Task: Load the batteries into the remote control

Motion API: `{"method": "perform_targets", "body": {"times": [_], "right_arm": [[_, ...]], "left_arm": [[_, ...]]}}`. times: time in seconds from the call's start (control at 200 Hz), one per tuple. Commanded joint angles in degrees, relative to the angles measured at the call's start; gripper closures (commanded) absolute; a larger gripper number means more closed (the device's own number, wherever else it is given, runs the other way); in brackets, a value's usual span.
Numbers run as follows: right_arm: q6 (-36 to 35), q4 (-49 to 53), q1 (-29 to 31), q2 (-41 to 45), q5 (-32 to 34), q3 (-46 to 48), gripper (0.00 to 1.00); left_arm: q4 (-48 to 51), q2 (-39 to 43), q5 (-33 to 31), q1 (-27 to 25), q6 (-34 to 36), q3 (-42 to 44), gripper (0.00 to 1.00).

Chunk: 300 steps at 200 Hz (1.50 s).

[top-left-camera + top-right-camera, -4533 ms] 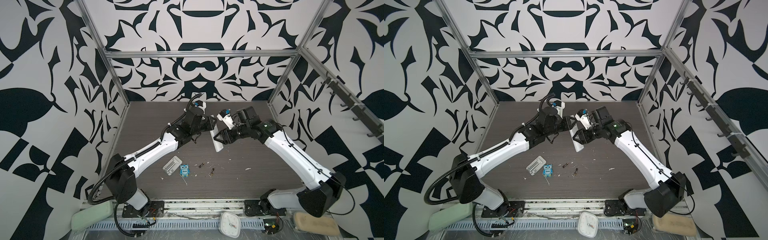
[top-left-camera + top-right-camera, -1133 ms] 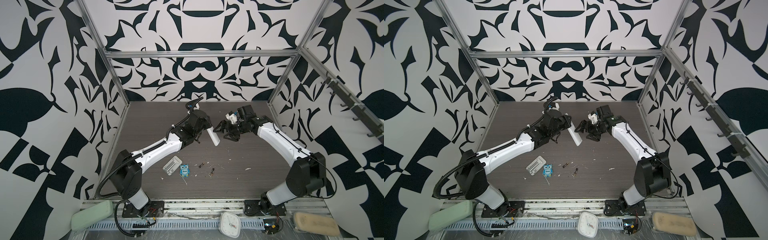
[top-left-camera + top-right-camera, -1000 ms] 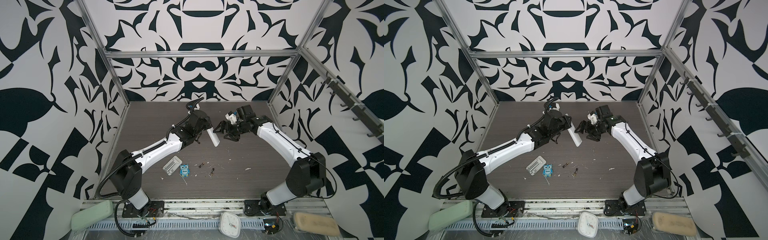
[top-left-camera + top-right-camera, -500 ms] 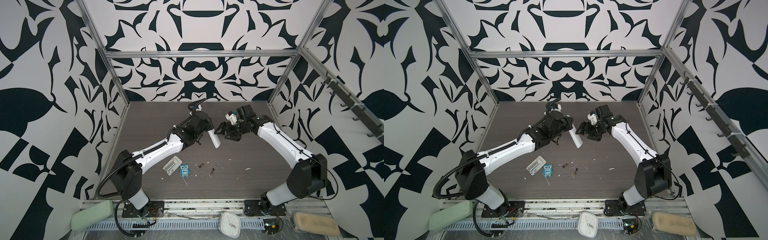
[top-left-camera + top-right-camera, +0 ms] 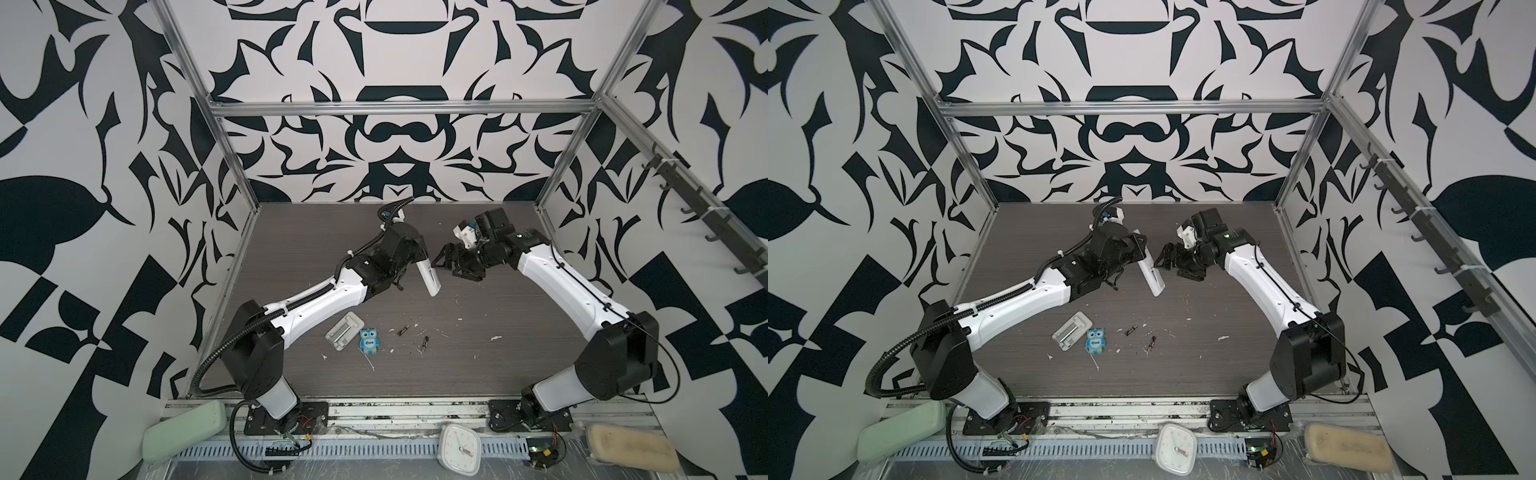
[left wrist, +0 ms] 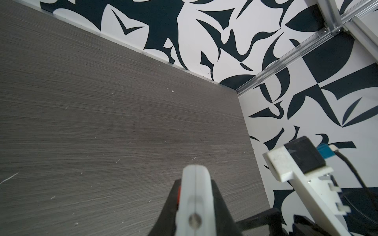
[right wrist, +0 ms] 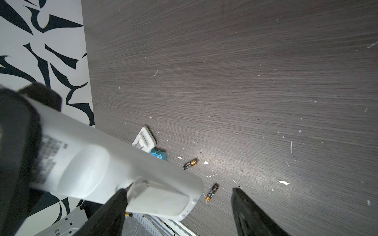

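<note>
Left hand (image 6: 195,206) is clamped on the remote control (image 7: 92,163), right hand (image 5: 451,262) spread wide, one fingertip (image 7: 119,199) at the battery cover (image 7: 159,196). Should slide it off gently, no prying.

**Remote up at the rear, small things in front**

The remote (image 5: 428,276) hangs tilted over the rear middle of the worktop (image 5: 478,374), with its upper end in the left end effector (image 5: 415,259). The right end effector (image 5: 446,262) is just right of it. Nearer the front, left to right, lie the tray (image 5: 344,332), the owl (image 5: 369,340) just beside it, a battery (image 5: 403,330) and a second battery (image 5: 424,341).
</note>
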State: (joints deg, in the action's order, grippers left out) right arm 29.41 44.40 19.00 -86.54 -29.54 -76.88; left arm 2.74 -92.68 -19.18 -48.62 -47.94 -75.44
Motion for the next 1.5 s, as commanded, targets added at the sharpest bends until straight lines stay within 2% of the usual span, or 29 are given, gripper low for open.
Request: {"method": "perform_targets", "body": {"times": [0.0, 0.6, 1.495], "right_arm": [[-1.33, 3.78, -0.60, 0.84, 5.06, -0.79, 0.17], [-3.19, 3.13, 1.04, 1.30, 4.09, -2.57, 0.17], [-5.24, 6.33, 1.91, 2.21, 9.50, -5.27, 0.18]], "left_arm": [[-2.03, 1.32, -1.71, 0.02, 0.04, -3.23, 1.00], [-2.30, 0.77, -0.77, 0.02, 0.14, -3.58, 1.00], [-0.90, 0.76, -0.96, 0.00, 0.92, -4.70, 1.00]]}}
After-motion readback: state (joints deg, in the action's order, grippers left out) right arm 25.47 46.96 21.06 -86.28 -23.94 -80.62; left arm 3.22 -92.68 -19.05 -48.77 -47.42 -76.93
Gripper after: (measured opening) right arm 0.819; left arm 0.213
